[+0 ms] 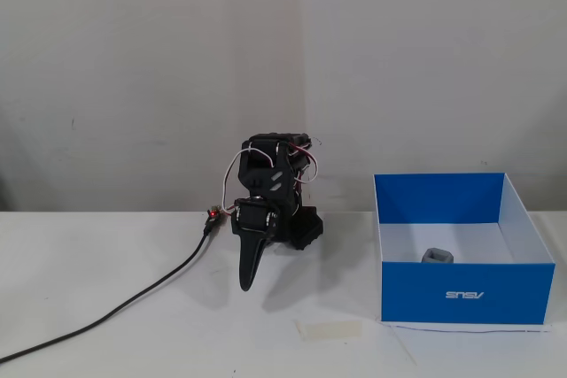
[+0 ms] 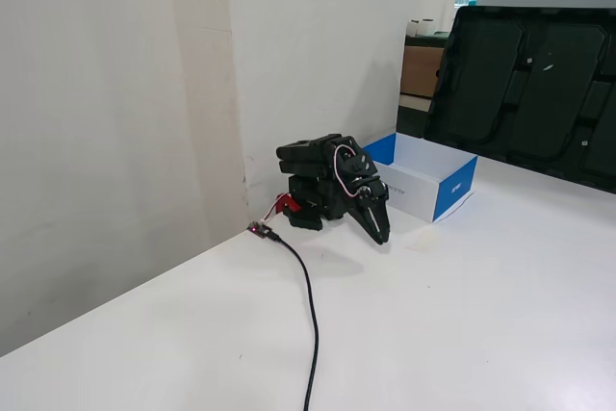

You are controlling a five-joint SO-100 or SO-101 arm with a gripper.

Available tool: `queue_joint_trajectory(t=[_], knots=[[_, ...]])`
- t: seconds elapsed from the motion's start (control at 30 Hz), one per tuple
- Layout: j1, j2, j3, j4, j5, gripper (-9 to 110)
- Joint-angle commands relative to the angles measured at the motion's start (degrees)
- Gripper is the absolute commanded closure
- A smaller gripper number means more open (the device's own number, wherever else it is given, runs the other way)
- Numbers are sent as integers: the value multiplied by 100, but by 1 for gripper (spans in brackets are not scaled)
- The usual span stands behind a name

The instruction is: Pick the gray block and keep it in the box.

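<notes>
The box sits at the right of a fixed view, open-topped, blue outside and white inside. The block lies on its floor near the front wall (only its top shows over the rim). Nothing else is visible in there. The arm is folded low to the left, well apart from the box, its gripper pointing down at the table, fingers together and empty. A tape strip lies near the box's front left corner.
</notes>
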Motion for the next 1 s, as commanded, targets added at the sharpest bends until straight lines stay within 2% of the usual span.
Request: queue_joint_trajectory(t=[0.0,0.97], knots=[[88,703,62,44,53,101],[105,712,62,44,97,101]])
